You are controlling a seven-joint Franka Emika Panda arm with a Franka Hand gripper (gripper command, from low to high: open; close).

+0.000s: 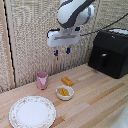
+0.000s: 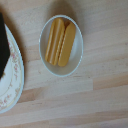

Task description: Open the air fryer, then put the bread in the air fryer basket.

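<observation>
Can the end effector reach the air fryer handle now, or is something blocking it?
Probably yes. The end effector hangs in open air above the table, and nothing stands between it and the air fryer handle on the exterior view's right.

Black all over on the air fryer (image 1: 110, 52), white arm with dark blue fingertips on the gripper (image 1: 62, 51). Orange-brown bread (image 1: 67, 81), pinkish cup (image 1: 42, 79), white bowl (image 2: 60, 45) of yellow sticks. Pale plate (image 1: 32, 111) with maybe a floral rim, kinda blurry. Light wood-grain table (image 1: 95, 105).
</observation>
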